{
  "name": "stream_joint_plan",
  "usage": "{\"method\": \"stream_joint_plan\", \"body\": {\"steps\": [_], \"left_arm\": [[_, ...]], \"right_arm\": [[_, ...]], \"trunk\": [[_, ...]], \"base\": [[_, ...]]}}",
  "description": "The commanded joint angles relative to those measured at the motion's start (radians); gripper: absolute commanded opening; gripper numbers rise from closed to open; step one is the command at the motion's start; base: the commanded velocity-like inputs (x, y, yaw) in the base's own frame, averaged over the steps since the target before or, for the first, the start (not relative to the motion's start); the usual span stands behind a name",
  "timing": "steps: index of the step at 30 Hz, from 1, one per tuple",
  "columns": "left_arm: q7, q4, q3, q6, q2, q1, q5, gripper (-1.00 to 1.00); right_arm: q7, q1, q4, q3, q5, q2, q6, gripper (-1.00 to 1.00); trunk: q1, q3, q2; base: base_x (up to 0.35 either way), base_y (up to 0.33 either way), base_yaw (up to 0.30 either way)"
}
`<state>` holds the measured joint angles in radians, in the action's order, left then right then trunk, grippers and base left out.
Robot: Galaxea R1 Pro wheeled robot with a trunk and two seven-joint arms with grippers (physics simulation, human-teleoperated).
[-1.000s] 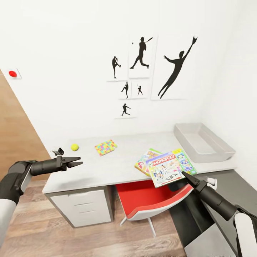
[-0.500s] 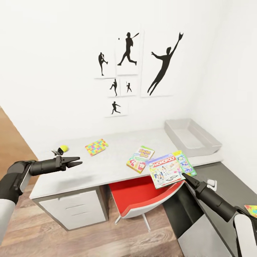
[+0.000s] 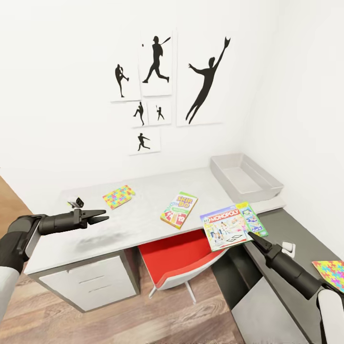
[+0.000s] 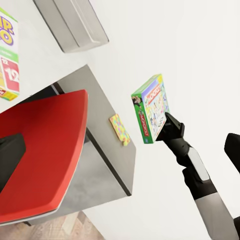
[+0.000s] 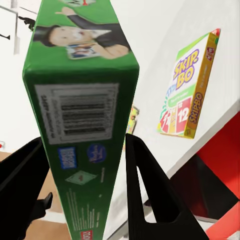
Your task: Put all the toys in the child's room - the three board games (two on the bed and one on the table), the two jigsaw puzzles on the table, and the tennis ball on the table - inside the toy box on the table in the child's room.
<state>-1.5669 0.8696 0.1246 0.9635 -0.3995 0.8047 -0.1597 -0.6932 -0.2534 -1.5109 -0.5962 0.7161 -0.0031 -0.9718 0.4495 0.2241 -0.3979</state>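
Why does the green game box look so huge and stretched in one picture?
In the right wrist view the MONOPOLY box sits right against the camera, held by the right gripper, so it looms; in the head view it looks small and flat.

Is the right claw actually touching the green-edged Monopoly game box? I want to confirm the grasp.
Touching. The right wrist view shows the right claw with both black fingers pressed against the green-edged Monopoly box, no gap.

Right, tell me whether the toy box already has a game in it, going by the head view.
No. The toy box shows a bare grey floor, while the Monopoly box is held in the right gripper and the Skip-Bo box lies on the table.
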Motion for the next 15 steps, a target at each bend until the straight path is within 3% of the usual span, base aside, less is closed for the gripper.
{"method": "stream_joint_plan", "body": {"steps": [1,6,15], "left_arm": [[-0.004,0.0,0.0,0.011,0.0,0.001,0.0,1.0],[-0.004,0.0,0.0,0.011,0.0,0.001,0.0,1.0],[-0.004,0.0,0.0,0.01,-0.001,0.001,0.0,1.0]], "right_arm": [[-0.01,-0.001,0.0,-0.002,-0.003,0.0,-0.005,-1.0],[-0.026,-0.002,0.001,-0.003,-0.003,-0.001,-0.008,-1.0],[-0.029,-0.001,0.001,-0.004,-0.003,-0.002,-0.008,-1.0]], "trunk": [[0.001,0.003,-0.002],[0.001,0.005,-0.002],[0.001,0.012,-0.002]], "base": [[0.0,0.003,-0.064],[0.071,0.065,-0.063],[0.176,0.081,-0.224]]}}
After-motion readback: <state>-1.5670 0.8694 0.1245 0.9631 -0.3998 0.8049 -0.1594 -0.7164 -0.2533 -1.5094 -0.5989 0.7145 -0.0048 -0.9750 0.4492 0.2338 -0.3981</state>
